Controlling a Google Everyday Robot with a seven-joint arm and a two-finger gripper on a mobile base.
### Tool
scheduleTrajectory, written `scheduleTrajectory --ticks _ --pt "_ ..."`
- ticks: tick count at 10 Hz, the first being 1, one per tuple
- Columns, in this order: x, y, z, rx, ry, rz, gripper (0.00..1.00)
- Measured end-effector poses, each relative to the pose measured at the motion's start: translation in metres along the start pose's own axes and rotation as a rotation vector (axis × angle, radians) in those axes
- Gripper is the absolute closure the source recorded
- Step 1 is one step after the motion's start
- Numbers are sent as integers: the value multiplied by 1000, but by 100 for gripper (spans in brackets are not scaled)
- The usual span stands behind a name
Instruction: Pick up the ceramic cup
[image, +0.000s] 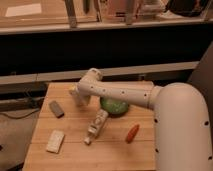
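Observation:
The ceramic cup (74, 91) shows only as a small pale cream-beige shape at the far left-middle of the wooden table (115, 152), mostly hidden by my gripper. My gripper (80, 97) hangs from the white arm (120, 94), which reaches in from the right, and it sits right over and against the cup. How it stands on the cup is hidden.
A green bowl (114, 106) sits just right of the gripper, partly under the arm. A long white bottle (96, 126) lies in front of it. An orange object (132, 133) lies front right, a grey block (56, 108) at left, and a white packet (55, 141) front left.

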Motion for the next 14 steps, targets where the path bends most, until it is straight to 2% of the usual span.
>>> scheduleTrajectory --ticks 2,4,6,8,9,10,14 --pt "5 4 0 -13 26 7 20" --pt "7 6 4 -43 66 2 20" --pt "10 10 8 -64 85 9 20" --pt "13 13 12 -77 88 18 22" --pt "13 14 14 -83 87 20 34" --pt "13 14 14 -79 88 18 42" --pt "11 12 11 -47 85 8 84"
